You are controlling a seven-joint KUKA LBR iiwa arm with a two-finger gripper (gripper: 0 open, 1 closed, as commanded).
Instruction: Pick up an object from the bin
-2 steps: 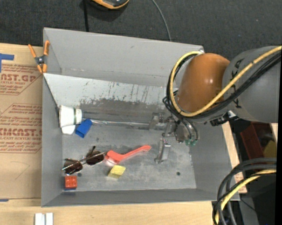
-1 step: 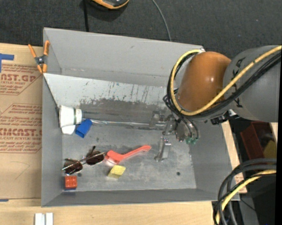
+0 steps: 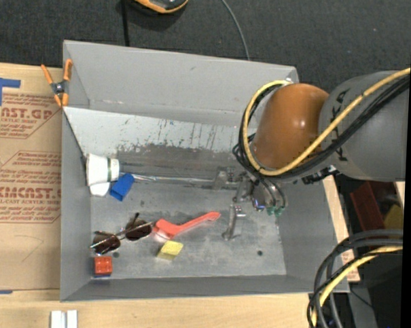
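Near grey metal bin's (image 3: 259, 259) centre, gripper (image 3: 233, 222) beside pink plastic brush (image 3: 186, 226) handle: likely light, stiff, slippery; take mid-handle. Gripper opening: cannot tell.

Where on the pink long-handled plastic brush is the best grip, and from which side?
Probably take the pink plastic brush by its slim handle, mid-length, from above, closing across its width: it lies flat with bare floor either side, while the yellow block and dark sunglasses crowd its wider head.
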